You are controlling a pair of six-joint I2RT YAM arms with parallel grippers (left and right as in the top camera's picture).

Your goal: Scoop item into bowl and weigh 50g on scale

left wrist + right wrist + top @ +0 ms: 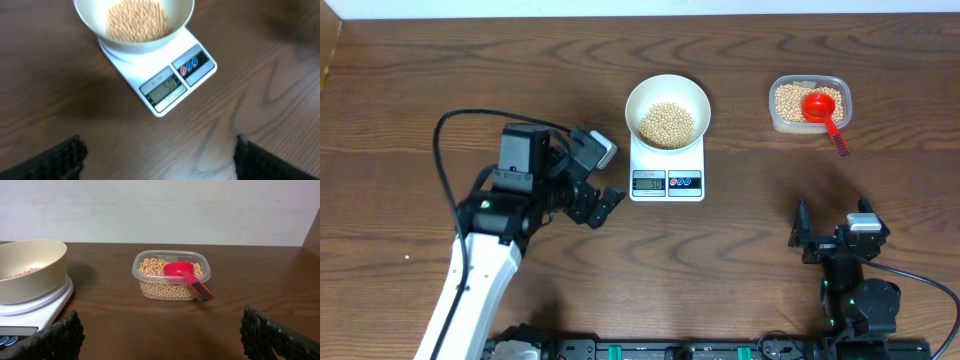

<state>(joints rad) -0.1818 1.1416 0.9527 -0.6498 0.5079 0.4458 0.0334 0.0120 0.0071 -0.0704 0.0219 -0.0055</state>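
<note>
Where the left arm [485,270] stands: at the left of the table [470,70], near the front edge, white forearm angled inward.
left gripper [598,205]: jaws spread wide with nothing between them; it hangs just left of the scale [667,168] and does not touch it.
scale: flat and white, at the middle of the table, with its display [648,181] and three round buttons [685,181] toward the front edge.
display: digits are lit but too blurred to read for sure.
bowl [642,95]: white and upright, seated on the scale, covering its far part.
beans in bowl [666,124]: a tan heap on the bowl's floor, well below the rim.
tub [772,105]: clear plastic, on the table to the right of the bowl, well apart from the scale.
beans in tub [790,100]: a tan heap filling most of the tub.
scoop [819,106]: red, lying on the tub's beans, cup inside, handle sticking out over the near right rim.
right gripper [832,222]: jaws spread wide and empty, low at the right front, facing the tub and well apart from it.
</note>
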